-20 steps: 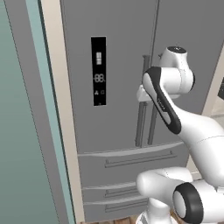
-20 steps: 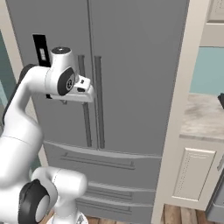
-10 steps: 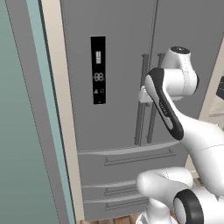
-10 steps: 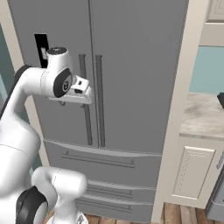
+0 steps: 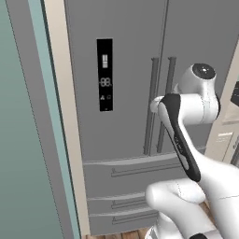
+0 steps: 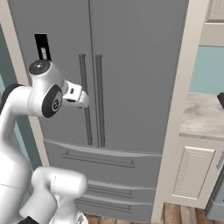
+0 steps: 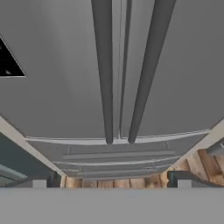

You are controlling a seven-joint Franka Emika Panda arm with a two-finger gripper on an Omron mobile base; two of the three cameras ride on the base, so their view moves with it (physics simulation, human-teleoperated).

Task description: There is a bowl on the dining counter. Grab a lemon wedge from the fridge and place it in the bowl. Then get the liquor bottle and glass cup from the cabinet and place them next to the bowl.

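The tall grey steel fridge fills the scene, both doors shut, with a black display panel on its left door. Two long vertical handles run down the middle seam. My gripper hovers just in front of the left door's handle without touching it. Its fingertips stand wide apart, so it is open and holds nothing. The lemon wedge, bowl, dining counter, liquor bottle and glass cup are out of view.
Drawers sit below the doors. A teal wall and beige trim flank the fridge's left side. On its right stand a cream cabinet and a marbled wall counter. A wooden floor lies below.
My arm has shifted slightly, elbow and shoulder settling a little lower, while the hand stays in front of the left handle. The fridge doors remain shut.
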